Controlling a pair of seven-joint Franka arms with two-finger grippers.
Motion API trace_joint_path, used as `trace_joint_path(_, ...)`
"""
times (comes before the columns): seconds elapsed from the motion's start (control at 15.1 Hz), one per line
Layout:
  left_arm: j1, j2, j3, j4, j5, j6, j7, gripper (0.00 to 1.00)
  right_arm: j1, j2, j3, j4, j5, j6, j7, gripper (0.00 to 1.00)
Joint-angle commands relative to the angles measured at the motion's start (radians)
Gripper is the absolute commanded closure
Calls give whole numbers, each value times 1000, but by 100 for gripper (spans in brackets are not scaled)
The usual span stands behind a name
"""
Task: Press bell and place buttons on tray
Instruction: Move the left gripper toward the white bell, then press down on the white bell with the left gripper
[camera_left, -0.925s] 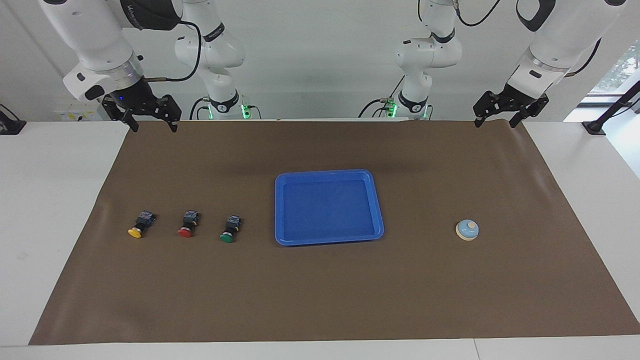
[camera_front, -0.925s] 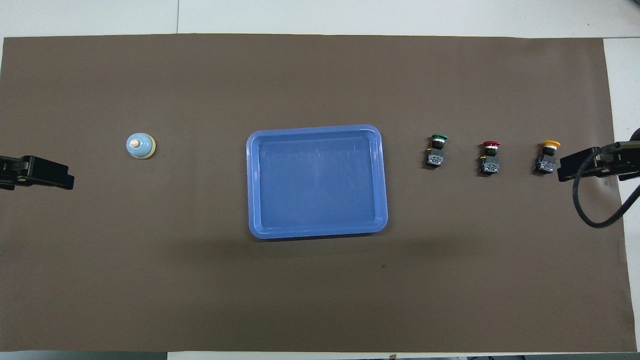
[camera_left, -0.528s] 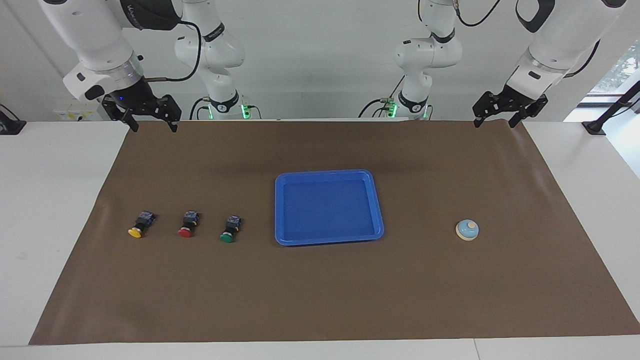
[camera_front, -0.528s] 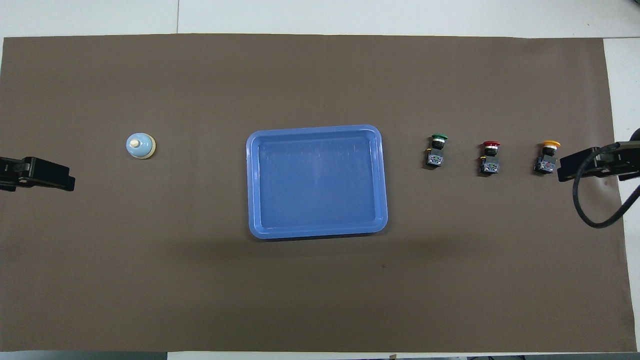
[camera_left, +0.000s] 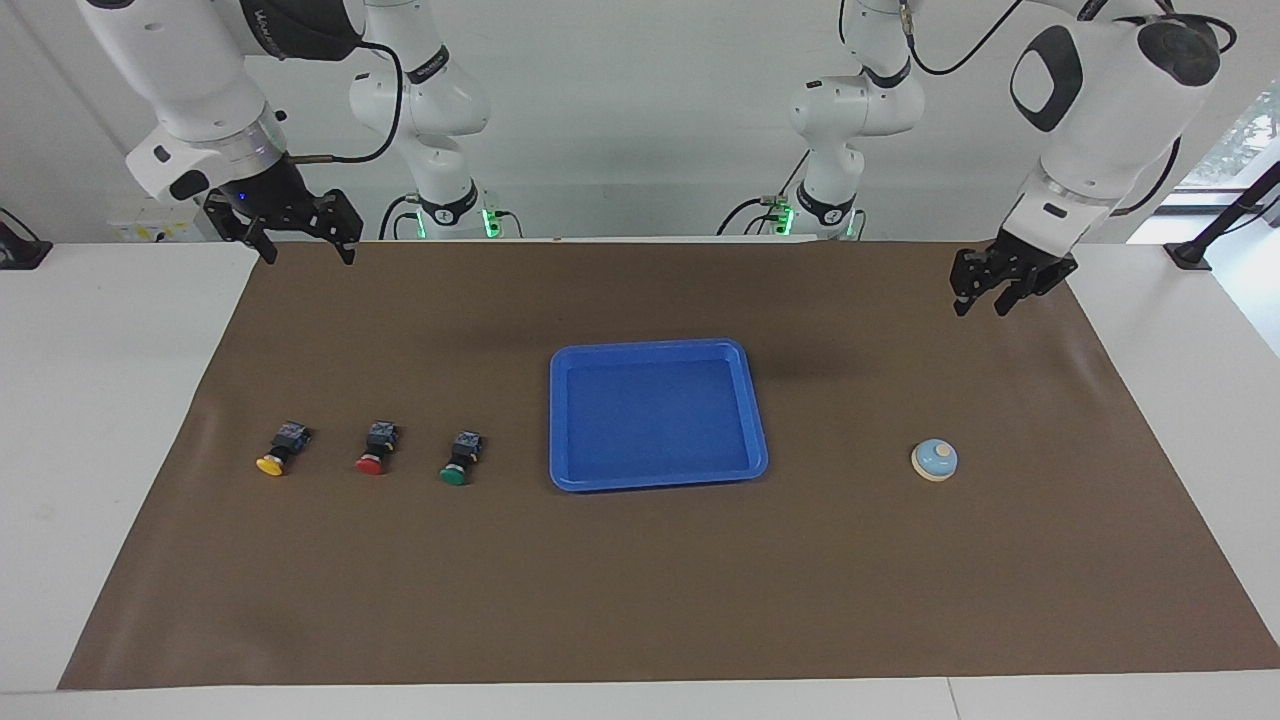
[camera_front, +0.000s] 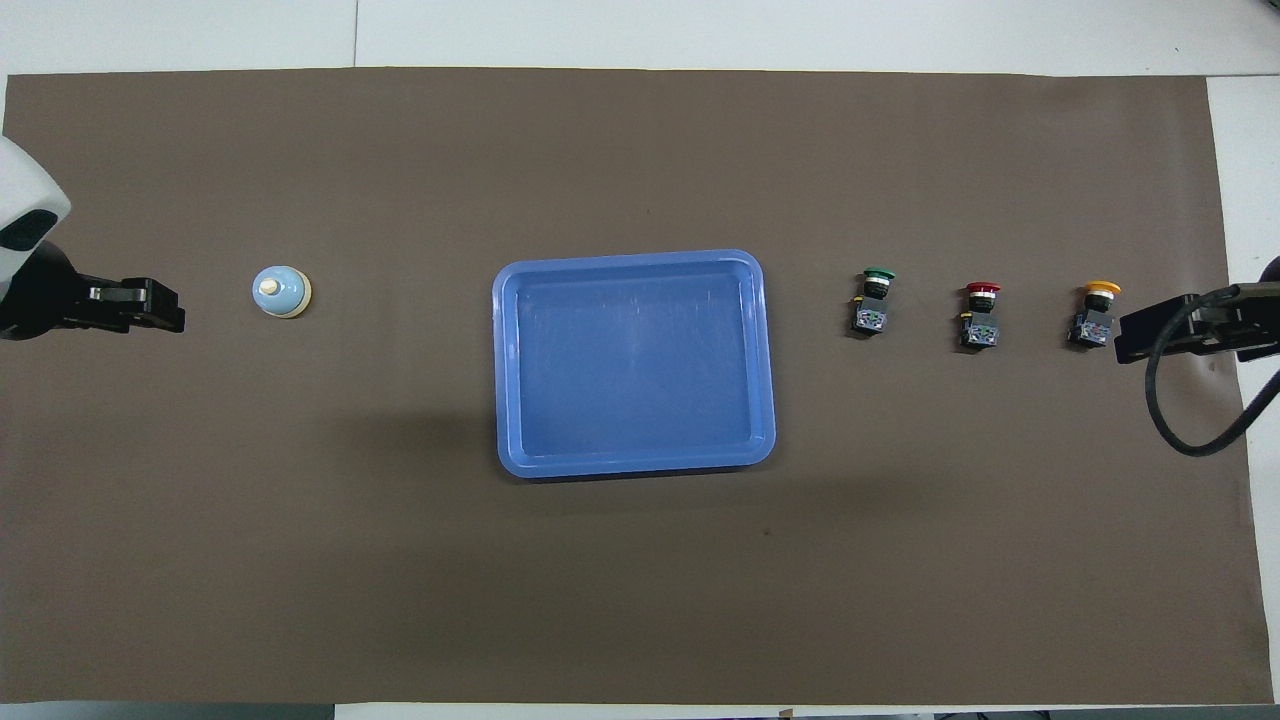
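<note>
One bell (camera_left: 935, 460), one tray (camera_left: 564, 420) and three buttons lie on the brown mat (camera_left: 640, 600). The tray sits mid-table, its long axis running from side to side. The bell stands upright, knob up, toward the left arm's end. The buttons form a row toward the right arm's end: green (camera_left: 458, 460) nearest the tray, then red (camera_left: 375, 449), then yellow (camera_left: 280, 451). Each lies on its side, cap pointing away from the robots.

The left gripper (camera_left: 982, 301) hangs over the mat, clear of the bell, fingers a little apart, though seemingly narrow. The right gripper (camera_left: 307, 251) waits above the mat's right end, fingers spread wide.
</note>
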Motion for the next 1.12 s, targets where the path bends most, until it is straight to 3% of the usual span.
trace_joint_path(0.0, 22, 133, 5, 7, -4, 141, 4, 100, -9, -12, 6, -11, -6, -7, -22, 0)
trace_joint_path(0.2, 25, 255, 8, 12, 16, 274, 4, 100, -9, -12, 6, -11, -6, -7, -22, 0)
trace_joint_path(0.4, 35, 310, 8, -7, 21, 353, 4, 100, -9, -12, 6, -11, -6, -7, -22, 0)
trace_joint_path(0.53, 29, 309, 8, -54, 21, 405, 1, 100, -9, -12, 6, -11, -6, -7, -22, 0)
trace_joint_path(1.06, 20, 310, 8, -60, 22, 410, -7, 100, -9, -12, 6, -11, -6, -7, -22, 0)
